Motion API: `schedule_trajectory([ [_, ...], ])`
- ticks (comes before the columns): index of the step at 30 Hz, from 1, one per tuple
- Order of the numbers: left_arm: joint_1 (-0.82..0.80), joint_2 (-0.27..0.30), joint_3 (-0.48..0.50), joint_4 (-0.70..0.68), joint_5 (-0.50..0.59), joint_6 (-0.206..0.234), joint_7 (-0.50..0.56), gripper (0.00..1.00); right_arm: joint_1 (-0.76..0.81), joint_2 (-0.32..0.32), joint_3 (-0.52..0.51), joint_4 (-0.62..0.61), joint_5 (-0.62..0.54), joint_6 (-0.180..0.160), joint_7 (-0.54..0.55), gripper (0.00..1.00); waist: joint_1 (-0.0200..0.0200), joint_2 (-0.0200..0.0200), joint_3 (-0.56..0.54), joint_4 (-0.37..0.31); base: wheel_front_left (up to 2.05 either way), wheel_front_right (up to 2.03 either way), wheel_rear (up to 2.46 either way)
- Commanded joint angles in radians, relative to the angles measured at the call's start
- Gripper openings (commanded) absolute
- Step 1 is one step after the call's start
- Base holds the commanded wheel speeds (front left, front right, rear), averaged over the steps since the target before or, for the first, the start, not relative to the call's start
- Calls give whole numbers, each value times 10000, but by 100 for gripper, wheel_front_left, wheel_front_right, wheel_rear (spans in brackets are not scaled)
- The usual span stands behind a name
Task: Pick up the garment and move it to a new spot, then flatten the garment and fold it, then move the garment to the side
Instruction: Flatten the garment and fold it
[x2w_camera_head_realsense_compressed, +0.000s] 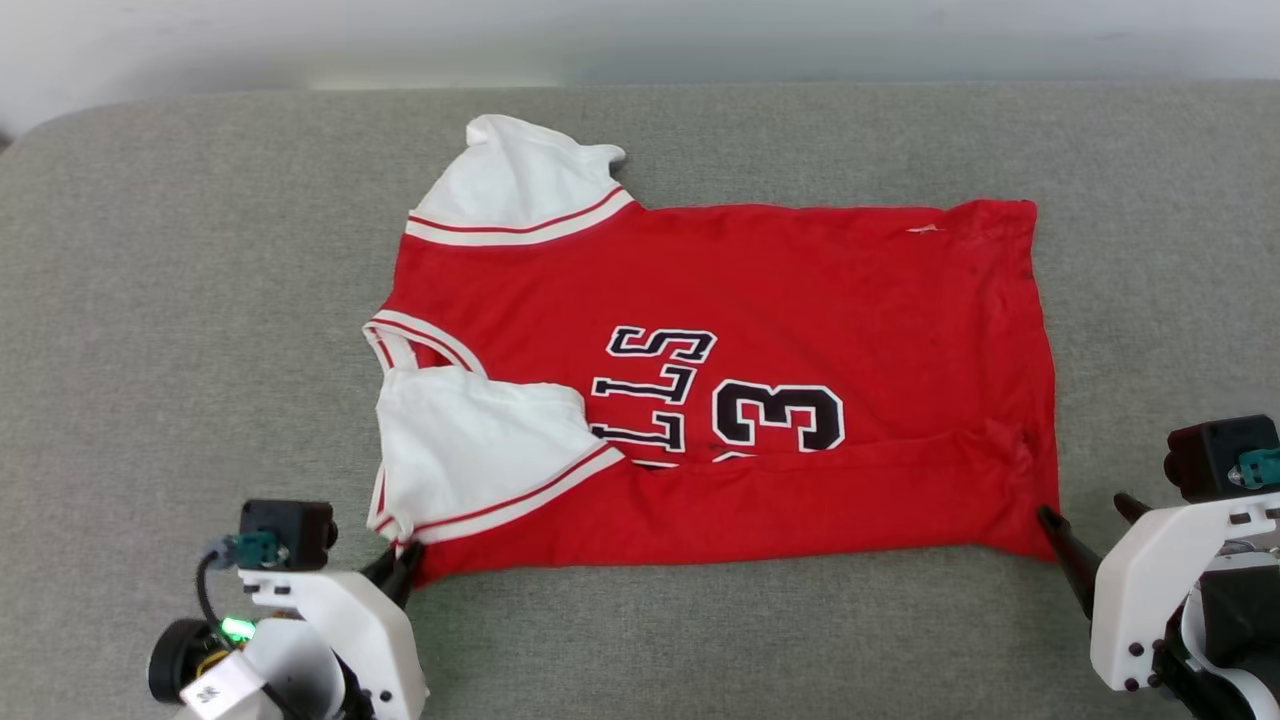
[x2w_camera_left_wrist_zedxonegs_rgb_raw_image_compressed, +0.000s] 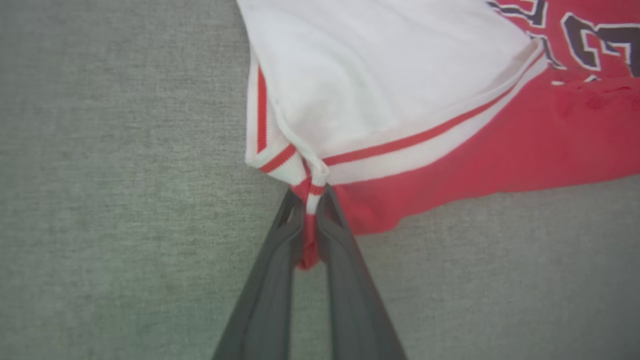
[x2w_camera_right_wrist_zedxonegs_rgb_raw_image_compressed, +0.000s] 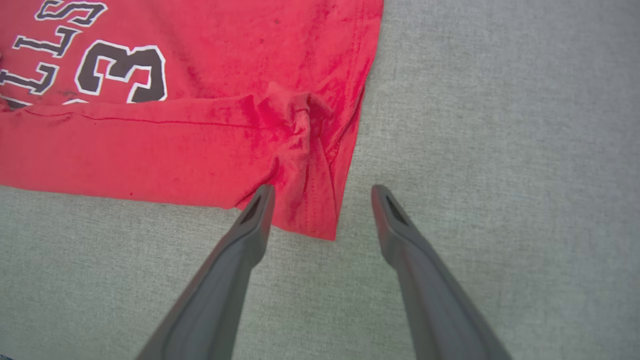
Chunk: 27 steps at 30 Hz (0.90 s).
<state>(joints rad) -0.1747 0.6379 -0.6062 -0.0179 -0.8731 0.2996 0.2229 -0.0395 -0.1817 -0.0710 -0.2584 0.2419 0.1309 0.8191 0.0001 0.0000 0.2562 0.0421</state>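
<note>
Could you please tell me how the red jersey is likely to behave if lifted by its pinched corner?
Probably floppy: the garment lies creased and its corner bunches thin inside the shut left pincer. Likely light, being thin cloth. Lifted by that corner alone, the rest would probably sag and drag, since the right pincer is open.

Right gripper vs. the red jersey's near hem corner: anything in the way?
Nothing visible. The open right gripper sits at the hem corner of the red jersey-style T-shirt with white sleeves, over bare grey fabric surface. The left gripper is shut on the sleeve-side corner.
</note>
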Motion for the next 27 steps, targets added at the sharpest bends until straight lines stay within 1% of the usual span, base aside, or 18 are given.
schedule_trajectory([
  [1,-5,85,231,-350,49,81,-259,0,-44,-58,-40,80,-79,-4,153,100,-1,0,-99,144,0,0,0],
  [6,-12,375,377,-1430,297,270,-432,0,-273,-208,-120,427,-355,-4,542,100,-1,0,-18,363,0,0,0],
  [12,-143,472,296,-2327,529,423,-334,0,-667,4,-241,1238,-656,-4,820,100,-1,0,272,599,0,0,0],
  [21,-385,411,54,-2606,774,410,-188,0,-848,116,-49,2238,-630,-4,1093,100,-1,0,738,884,0,0,0],
  [25,-373,313,-45,-2508,635,355,-70,0,-759,265,-69,2641,-534,-2,1215,100,-1,0,866,964,0,0,0],
  [26,-368,306,-64,-2486,598,328,-23,0,-731,264,-84,2739,-527,-2,1249,51,-1,0,879,974,0,0,0],
  [27,-372,314,-88,-2456,567,299,15,0,-710,251,-94,2832,-528,-2,1266,18,-1,0,881,982,0,0,0],
])
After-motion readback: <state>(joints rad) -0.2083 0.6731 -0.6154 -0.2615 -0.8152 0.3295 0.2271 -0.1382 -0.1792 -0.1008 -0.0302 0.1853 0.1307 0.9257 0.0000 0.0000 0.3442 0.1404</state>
